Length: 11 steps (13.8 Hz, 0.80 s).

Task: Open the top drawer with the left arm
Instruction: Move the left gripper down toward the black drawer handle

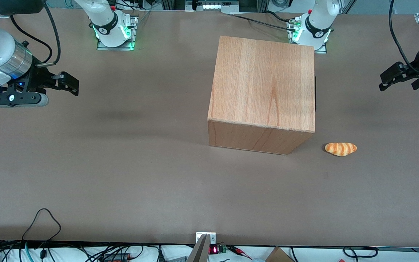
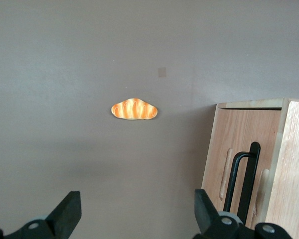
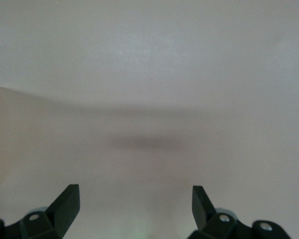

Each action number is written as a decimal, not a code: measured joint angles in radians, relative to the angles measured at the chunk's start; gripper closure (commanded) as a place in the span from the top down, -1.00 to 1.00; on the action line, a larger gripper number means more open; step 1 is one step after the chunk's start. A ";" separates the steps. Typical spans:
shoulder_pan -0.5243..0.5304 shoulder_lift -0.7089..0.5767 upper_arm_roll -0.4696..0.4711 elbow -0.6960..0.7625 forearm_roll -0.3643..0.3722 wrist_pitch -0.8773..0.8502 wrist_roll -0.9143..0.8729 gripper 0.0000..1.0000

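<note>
Front view: cabinet (image 1: 262, 85) mid-counter (image 1: 122, 174), only plain top and side visible; gripper (image 1: 386, 82) hovers well apart, toward working arm's end. Left wrist view alone reveals top drawer (image 2: 239, 149), black handle (image 2: 244, 174), fingers (image 2: 67, 211) spread wide, empty; croissant (image 2: 134, 109) near cabinet.

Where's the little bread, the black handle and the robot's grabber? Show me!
bread (image 1: 340, 149), front view, middle of its striped crust.
black handle (image 2: 242, 179), left wrist view, on the long bar of the top drawer.
gripper (image 1: 395, 77), front view, at its open fingertips, above the table toward the working arm's end.
</note>
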 measured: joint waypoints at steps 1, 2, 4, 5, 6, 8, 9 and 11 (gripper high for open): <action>0.000 0.000 0.000 0.004 0.000 -0.005 0.000 1.00; 0.000 0.000 0.000 0.006 0.000 -0.013 0.000 1.00; -0.001 0.000 0.000 0.011 0.000 -0.019 0.000 1.00; -0.001 0.000 0.000 0.012 0.000 -0.021 0.000 1.00; -0.001 0.000 0.000 0.014 0.000 -0.021 0.000 1.00; -0.001 0.000 0.000 0.016 0.000 -0.024 0.000 1.00; -0.001 0.002 0.000 0.015 0.000 -0.027 0.000 1.00; -0.002 0.010 -0.001 0.014 0.000 -0.032 0.000 1.00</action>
